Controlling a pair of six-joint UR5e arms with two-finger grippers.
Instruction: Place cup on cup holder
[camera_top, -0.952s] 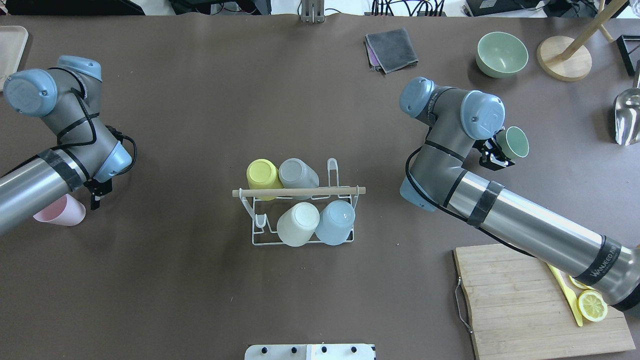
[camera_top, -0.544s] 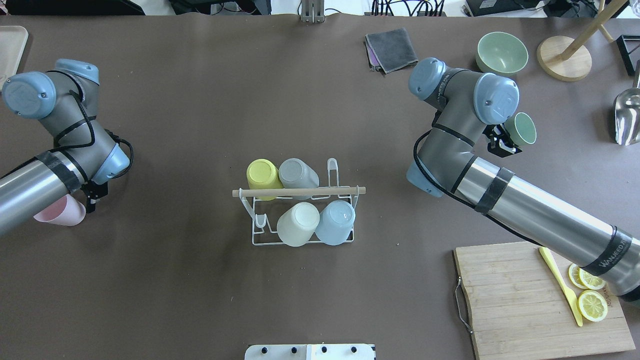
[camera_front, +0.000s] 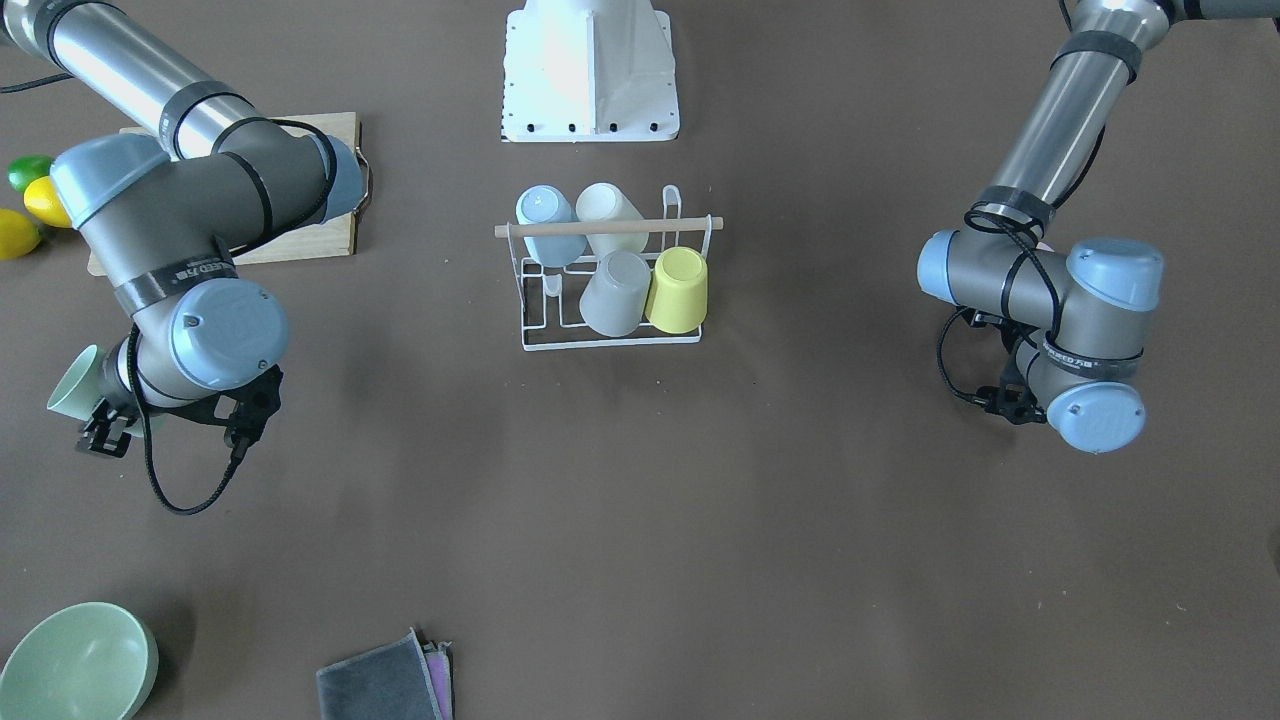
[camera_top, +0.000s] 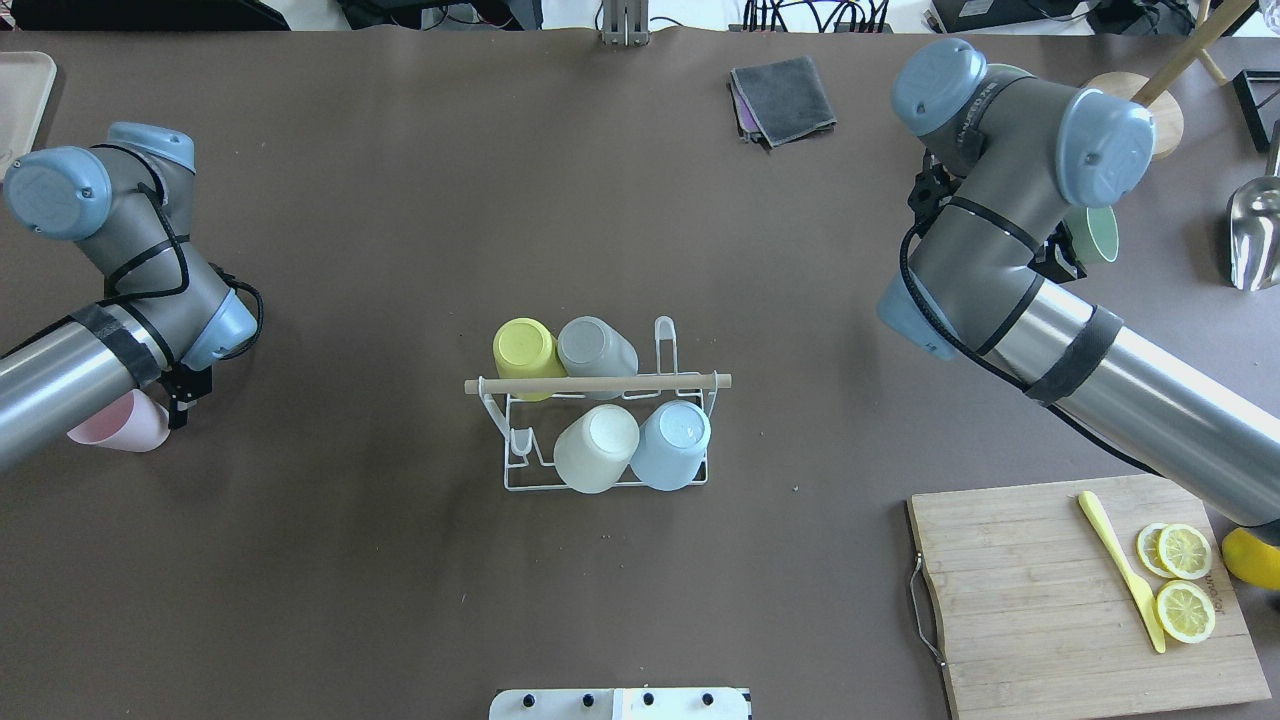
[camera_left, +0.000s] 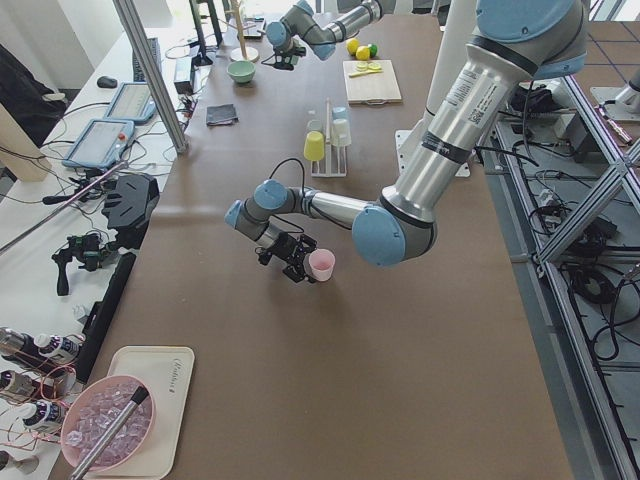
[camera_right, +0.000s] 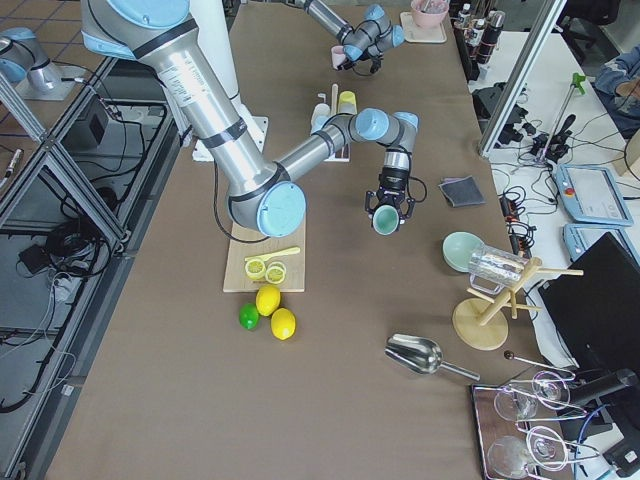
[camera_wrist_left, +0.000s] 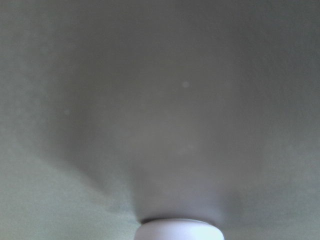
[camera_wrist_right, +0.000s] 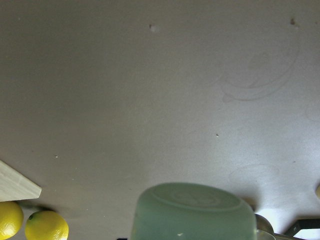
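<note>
Right claw (camera_front: 98, 428): closed on the wall of the green cup (camera_front: 72, 385), which is held on its side clear of the counter (camera_top: 400, 200), mouth facing away from the arm. The right wrist view shows only the cup's base at its lower edge. Left claw (camera_left: 303, 258): open at the pink cup (camera_left: 321, 265), which rests on the counter. The overhead view hides most of this cup under the forearm, while the left side view shows it whole. The holder (camera_top: 600, 382) stands mid-counter between the two arms, well apart from the green and pink cups. It carries four upturned cups: yellow (camera_top: 525, 352) and grey (camera_top: 595, 350) in the far row, cream (camera_top: 595, 448) and blue (camera_top: 672, 443) in the near row. Two prongs stand bare at opposite corners. The board (camera_top: 1050, 620), on the robot's right, bears a yellow knife (camera_top: 1120, 570) and lemon slices (camera_top: 1185, 610). The bowl (camera_front: 75, 665) shows in the front view, but the right arm covers it in the overhead view.
</note>
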